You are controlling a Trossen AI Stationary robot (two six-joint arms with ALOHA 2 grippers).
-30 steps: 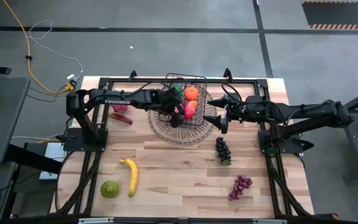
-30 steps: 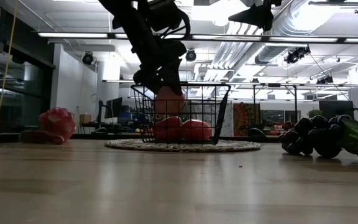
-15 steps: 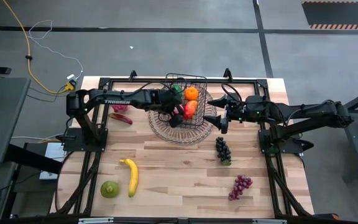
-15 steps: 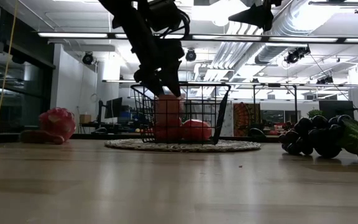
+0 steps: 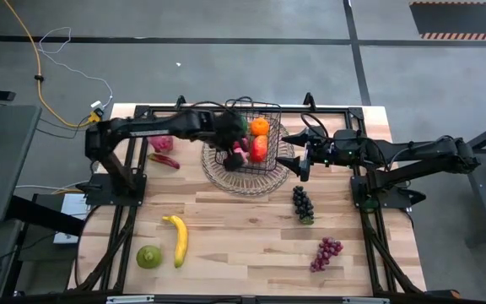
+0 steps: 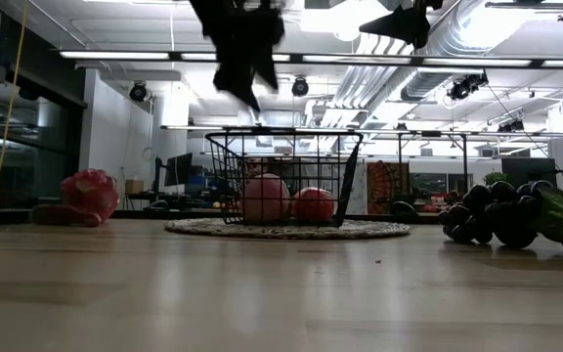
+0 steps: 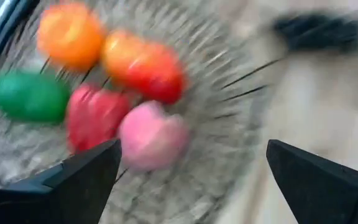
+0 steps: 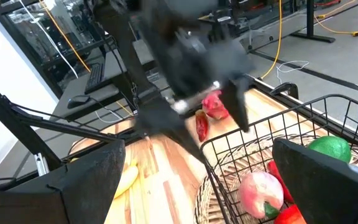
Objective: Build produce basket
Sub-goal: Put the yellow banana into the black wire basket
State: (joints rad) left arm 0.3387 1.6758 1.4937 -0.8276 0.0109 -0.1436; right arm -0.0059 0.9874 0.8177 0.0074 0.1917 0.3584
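The left gripper (image 5: 229,145) hangs empty, fingers spread, over the basket (image 5: 270,160); the right gripper (image 5: 298,158) waits released at its 3 o'clock.

From my screen, the pale table top of jointed wood strips (image 5: 251,228) looks smooth, with a soft sheen in the low view. The dark rectangular basket of thin metal wire (image 5: 268,107) has a matt finish. Under it I see the round flat woven tray (image 5: 226,179), rough and fibrous. The small fruits look like plastic: the yellow banana (image 5: 177,239) is smooth, the orange ball (image 5: 260,127) slightly glossy, the dark grape bunch (image 5: 302,203) shiny and bumpy.
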